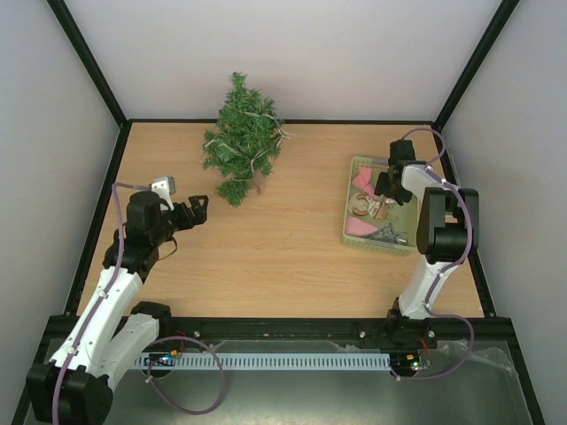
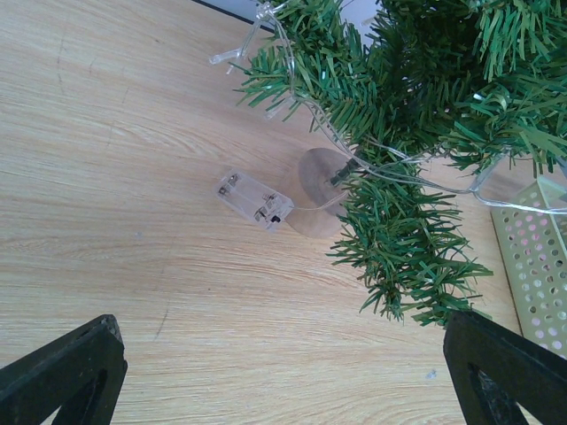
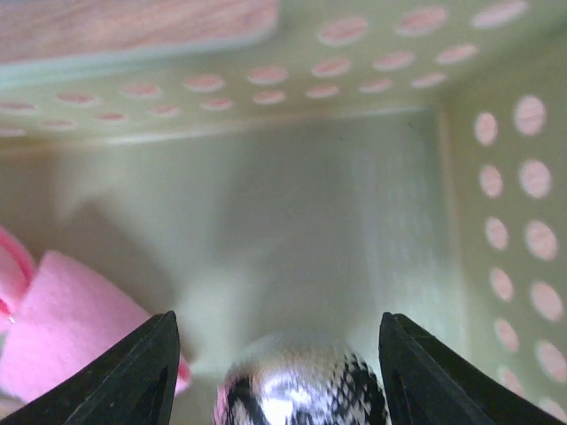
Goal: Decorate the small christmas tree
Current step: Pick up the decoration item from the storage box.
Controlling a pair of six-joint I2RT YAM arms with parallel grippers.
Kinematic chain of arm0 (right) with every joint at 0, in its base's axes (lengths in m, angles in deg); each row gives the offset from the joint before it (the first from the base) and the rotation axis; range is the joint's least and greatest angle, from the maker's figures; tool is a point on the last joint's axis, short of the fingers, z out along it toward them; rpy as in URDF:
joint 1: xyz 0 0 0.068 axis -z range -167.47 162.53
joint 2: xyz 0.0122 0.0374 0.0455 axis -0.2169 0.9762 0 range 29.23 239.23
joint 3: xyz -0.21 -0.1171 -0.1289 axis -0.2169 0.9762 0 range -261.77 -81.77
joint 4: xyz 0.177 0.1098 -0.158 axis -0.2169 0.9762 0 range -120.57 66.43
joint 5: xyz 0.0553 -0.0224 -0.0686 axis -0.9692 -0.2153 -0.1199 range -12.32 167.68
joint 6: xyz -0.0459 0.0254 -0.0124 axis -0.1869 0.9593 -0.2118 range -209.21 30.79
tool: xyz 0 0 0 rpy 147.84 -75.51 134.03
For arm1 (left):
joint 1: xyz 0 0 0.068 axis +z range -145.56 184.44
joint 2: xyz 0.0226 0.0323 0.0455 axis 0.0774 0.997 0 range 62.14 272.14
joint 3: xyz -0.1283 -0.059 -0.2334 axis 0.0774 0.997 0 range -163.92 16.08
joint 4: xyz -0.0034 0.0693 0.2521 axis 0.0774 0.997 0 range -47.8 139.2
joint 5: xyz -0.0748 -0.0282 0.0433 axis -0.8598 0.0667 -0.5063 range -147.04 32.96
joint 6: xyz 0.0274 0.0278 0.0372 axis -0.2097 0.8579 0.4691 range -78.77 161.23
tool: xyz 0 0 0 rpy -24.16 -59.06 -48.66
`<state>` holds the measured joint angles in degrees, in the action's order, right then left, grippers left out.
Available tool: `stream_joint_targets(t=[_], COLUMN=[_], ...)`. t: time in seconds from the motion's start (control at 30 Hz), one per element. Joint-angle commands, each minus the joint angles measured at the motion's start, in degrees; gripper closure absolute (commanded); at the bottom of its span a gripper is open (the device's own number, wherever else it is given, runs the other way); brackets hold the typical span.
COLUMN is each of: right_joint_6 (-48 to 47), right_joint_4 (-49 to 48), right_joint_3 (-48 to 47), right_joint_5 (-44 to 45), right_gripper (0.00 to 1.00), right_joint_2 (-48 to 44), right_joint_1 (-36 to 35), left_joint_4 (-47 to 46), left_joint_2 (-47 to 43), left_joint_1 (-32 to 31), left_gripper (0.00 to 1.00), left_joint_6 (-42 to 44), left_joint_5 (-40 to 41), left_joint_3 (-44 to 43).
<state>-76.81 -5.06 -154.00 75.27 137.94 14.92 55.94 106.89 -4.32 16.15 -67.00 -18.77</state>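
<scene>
Dark-green bushy miniature fir, the small christmas tree (image 1: 244, 146): upright at twelve o'clock on the wooden tabletop (image 1: 266, 266), clear battery box (image 2: 254, 199) beside its base. Left gripper (image 1: 197, 212): jaws wide, empty, at the tree's seven o'clock. Right gripper (image 1: 383, 189): jaws wide inside pale-green perforated basket (image 1: 353, 235) at three o'clock, flanking a silvery ball (image 3: 301, 390), possibly an ornament.

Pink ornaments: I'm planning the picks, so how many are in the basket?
2. One pink ornament lies at the far end of the green basket, one at its near end; the right arm may hide more.
</scene>
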Motion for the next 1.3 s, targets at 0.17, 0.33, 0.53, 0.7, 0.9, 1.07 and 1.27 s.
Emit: stream_joint_targets(t=[0.17,0.33,0.53,0.7,0.9,1.07,1.27], right_joint_6=[-1.9,-1.8,-3.3,-1.6,0.8,3.2,5.3], right_joint_4=[8.1,8.8,8.1,7.7,7.2,7.5,6.0], right_joint_3=[-0.5,-0.6,-1.5,-1.4,-0.6,-0.6,-2.1], right_joint_5=[2.7,3.1,3.5,4.9,7.0,7.4,-0.4], right_gripper=[0.41,0.38,0.43,0.52,0.57,0.58,0.59], right_joint_2=[-4.4,-2.6,-0.5,-1.1,-6.9,-15.1,-27.8], right_joint_1=[0.1,0.2,0.1,0.1,-0.5,-2.5,-5.5], left_joint_4=[0.6,0.9,1.4,2.4,1.1,0.7,2.6], left_joint_2=[-1.0,-1.4,-1.6,-2.2,-2.6,-2.5,-2.7], left_joint_1=[-0.3,-0.3,0.2,0.3,0.2,0.1,-0.1], left_gripper=[0.01,0.01,0.01,0.01,0.01,0.01,0.1], left_joint_6=[0.5,0.6,0.8,2.1,5.3,6.8,3.7], left_joint_5=[-0.2,-0.4,-0.1,0.4,-6.2,-10.7,-14.1], left_joint_3=[0.5,0.5,0.3,-0.5,-0.7,-2.0,-6.3])
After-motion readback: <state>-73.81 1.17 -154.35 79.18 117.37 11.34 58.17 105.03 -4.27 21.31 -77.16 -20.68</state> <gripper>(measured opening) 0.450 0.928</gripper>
